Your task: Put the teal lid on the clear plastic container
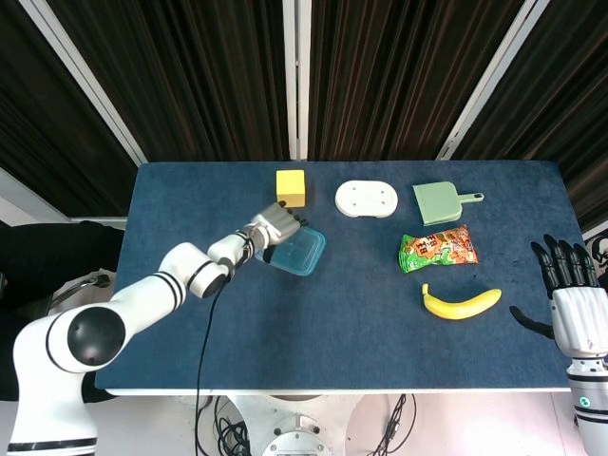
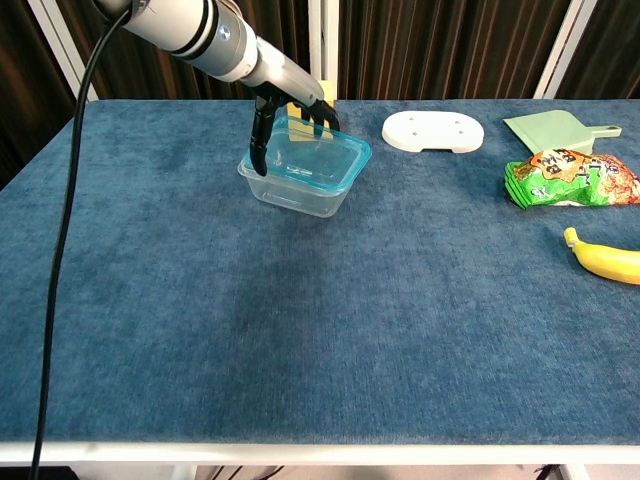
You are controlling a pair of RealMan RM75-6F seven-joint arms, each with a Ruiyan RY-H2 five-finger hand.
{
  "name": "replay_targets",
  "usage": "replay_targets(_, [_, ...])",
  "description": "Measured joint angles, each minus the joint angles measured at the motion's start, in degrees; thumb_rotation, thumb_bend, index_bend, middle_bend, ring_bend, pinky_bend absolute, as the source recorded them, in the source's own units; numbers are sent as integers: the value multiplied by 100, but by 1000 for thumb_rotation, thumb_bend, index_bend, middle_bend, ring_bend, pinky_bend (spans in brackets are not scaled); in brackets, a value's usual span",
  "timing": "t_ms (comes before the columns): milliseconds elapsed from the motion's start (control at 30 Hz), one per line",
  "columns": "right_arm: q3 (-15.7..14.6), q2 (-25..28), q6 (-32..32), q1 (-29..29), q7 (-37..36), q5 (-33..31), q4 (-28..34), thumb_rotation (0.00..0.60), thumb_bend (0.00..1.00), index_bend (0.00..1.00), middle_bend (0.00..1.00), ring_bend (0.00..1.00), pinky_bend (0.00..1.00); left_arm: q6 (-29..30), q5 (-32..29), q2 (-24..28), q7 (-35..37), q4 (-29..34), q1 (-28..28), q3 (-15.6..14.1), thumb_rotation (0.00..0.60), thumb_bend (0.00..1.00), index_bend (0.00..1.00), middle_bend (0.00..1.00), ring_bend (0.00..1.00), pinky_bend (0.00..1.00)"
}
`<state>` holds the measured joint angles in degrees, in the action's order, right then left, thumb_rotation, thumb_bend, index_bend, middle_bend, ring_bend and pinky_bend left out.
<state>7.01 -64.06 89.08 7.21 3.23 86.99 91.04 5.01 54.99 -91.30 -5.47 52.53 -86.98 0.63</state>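
The teal lid (image 1: 296,251) (image 2: 322,158) lies on top of the clear plastic container (image 2: 296,188), shifted slightly toward its right rim. My left hand (image 1: 273,227) (image 2: 290,113) holds the lid's far left edge, with its dark fingers curled over the rim and the thumb reaching down beside the container's left wall. My right hand (image 1: 568,296) shows only in the head view at the table's right edge, fingers spread and holding nothing, far from the container.
A yellow block (image 1: 291,187) stands just behind the container. Further right lie a white oval plate (image 1: 367,199) (image 2: 433,131), a pale green dustpan (image 1: 441,201) (image 2: 556,131), a snack bag (image 1: 438,247) (image 2: 570,178) and a banana (image 1: 461,303) (image 2: 605,260).
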Motion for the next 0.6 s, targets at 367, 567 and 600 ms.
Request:
replay_targets(367, [2, 6, 15, -22, 3, 13, 8, 600, 41, 0, 0, 0, 0, -158, 65, -29, 481, -132, -93, -205, 584, 300, 275, 191, 66, 26])
replay_targets(567, [3, 7, 10, -24, 3, 21, 12, 600, 41, 0, 0, 0, 0, -172, 129, -53, 668, -150, -115, -316, 578, 289, 259, 180, 66, 27])
replay_targets(600, [1, 5, 10, -25, 0, 24, 10, 600, 40, 0, 0, 0, 0, -181, 139, -60, 694, -158, -124, -333, 575, 288, 250, 177, 66, 25])
